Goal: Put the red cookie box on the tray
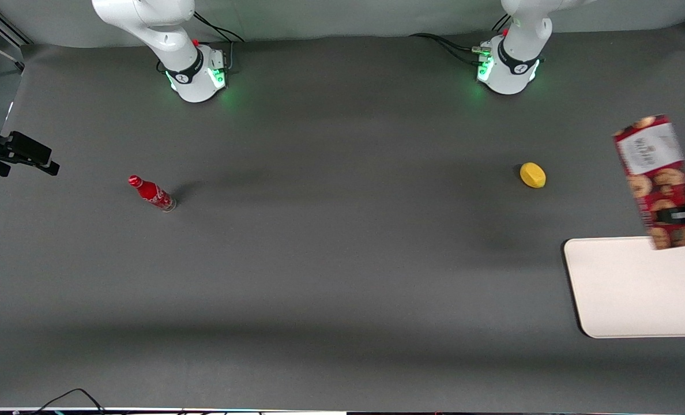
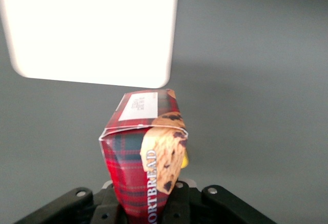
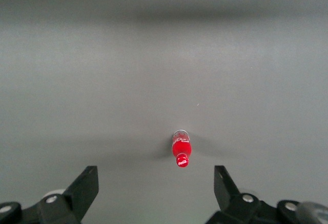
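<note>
Gripper: pinching the red cookie box near its lower end, held aloft.
Box position: tilted, lower end over the tray's edge farthest from the front camera; label panel uppermost.
Tray: bare, toward the working arm's end.
Lemon: nearby on the table.
Risk: released here, the box would likely topple off the rim.

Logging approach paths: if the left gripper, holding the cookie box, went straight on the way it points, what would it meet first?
Probably bare table: the gripper, jaws shut on the red cookie box, points at mat just short of the tray. Depth is unclear.
</note>
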